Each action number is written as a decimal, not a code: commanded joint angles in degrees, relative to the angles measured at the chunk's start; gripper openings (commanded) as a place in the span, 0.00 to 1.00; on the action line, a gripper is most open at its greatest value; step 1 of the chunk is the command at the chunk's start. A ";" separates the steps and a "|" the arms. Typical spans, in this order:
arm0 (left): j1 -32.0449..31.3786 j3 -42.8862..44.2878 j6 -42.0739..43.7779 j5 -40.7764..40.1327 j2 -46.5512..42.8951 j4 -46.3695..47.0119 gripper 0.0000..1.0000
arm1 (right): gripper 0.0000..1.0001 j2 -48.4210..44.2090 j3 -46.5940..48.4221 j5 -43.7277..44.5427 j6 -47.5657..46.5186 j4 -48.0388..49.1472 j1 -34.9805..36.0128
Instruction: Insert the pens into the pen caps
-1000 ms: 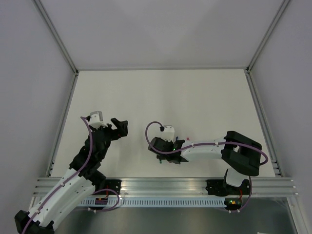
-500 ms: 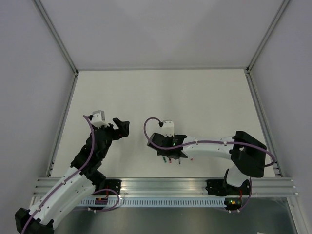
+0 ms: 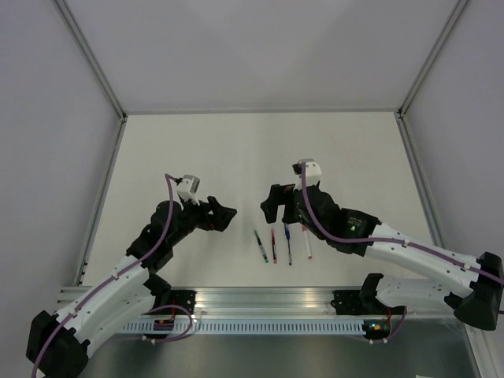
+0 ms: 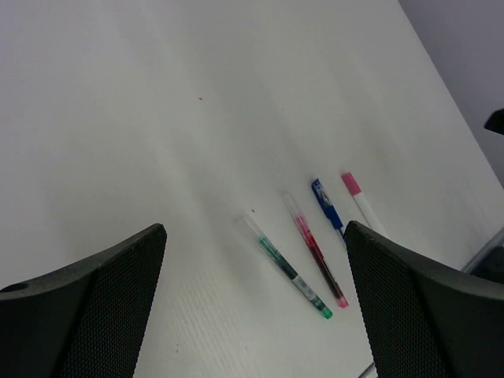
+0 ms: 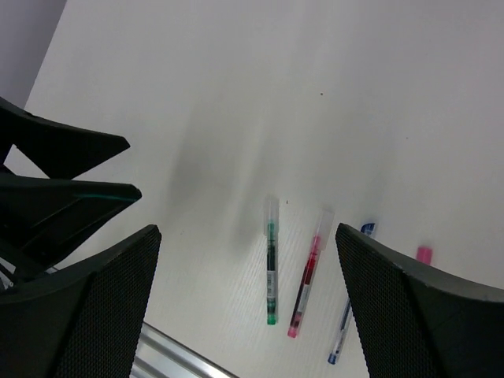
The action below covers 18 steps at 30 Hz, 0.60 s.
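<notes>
Left fingers [image 4: 94, 303]: two black textured pads, spread wide, nothing between them, clear of the white desk [image 4: 157, 118]. Right fingers [image 5: 94, 307]: also spread wide and empty, raised above the desk. From above, the two pairs face each other, tips near but apart, left fingers [image 3: 226, 218] and right fingers [image 3: 270, 209]. Four pens lie flat on the desk mostly just below the right fingers, side by side, roughly parallel and not touching. The slim green stick pen [image 3: 261, 246] is closest to the left fingers. Next are the slim red stick pen [image 3: 274, 246], the slim blue stick pen [image 3: 288, 244], and the slim white stick pen with pink end [image 3: 306, 242] farthest from the left fingers. Neither pair of fingers touches a pen. Whether caps are fitted cannot be told.
</notes>
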 commanded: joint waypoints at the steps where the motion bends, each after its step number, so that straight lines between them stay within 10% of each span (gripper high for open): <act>1: -0.09 2.17 2.53 11.53 0.40 5.27 1.00 | 0.98 -5.85 -7.80 1.26 -4.17 11.43 -1.28; 18: -0.09 0.33 1.65 19.71 -5.84 9.06 1.00 | 0.98 -15.27 -20.12 -4.01 -3.55 19.56 -9.02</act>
